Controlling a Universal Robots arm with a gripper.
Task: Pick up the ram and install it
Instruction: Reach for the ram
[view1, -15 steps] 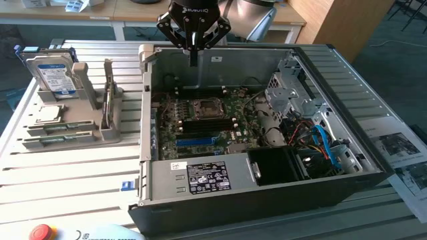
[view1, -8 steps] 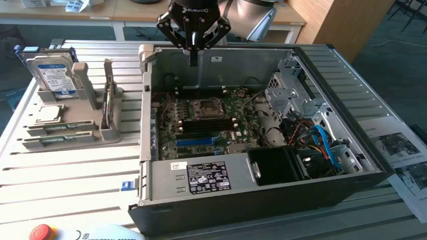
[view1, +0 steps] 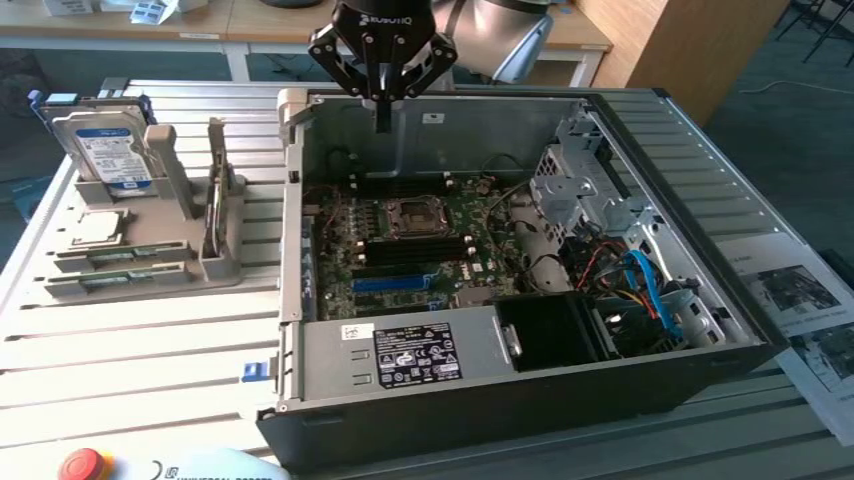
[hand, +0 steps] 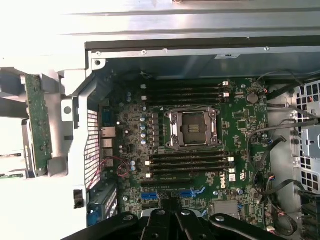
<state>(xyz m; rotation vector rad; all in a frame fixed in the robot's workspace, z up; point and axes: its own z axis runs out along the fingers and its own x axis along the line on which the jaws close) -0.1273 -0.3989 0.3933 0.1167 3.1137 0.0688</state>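
Observation:
A ram stick (hand: 37, 120), a narrow green board, stands on edge in the grey holder (view1: 220, 215) to the left of the open computer case (view1: 534, 390) in the exterior view. One more green stick stands next to it in the holder's low tray. My gripper (view1: 384, 120) hangs over the case's rear wall, well away from the sticks, shut with nothing between its fingers. In the wrist view the gripper (hand: 168, 220) looks down on the motherboard (hand: 235, 125), where the black memory slots (hand: 187, 162) beside the CPU socket (hand: 192, 127) hold no stick.
A silver hard drive (view1: 107, 150) stands upright at the holder's back, and a small square CPU chip (view1: 96, 228) lies in front of it. Cables and a drive cage (view1: 587, 185) fill the case's right side. A power supply (view1: 400, 355) sits at its front. A red stop button (view1: 83, 465) is at the near-left.

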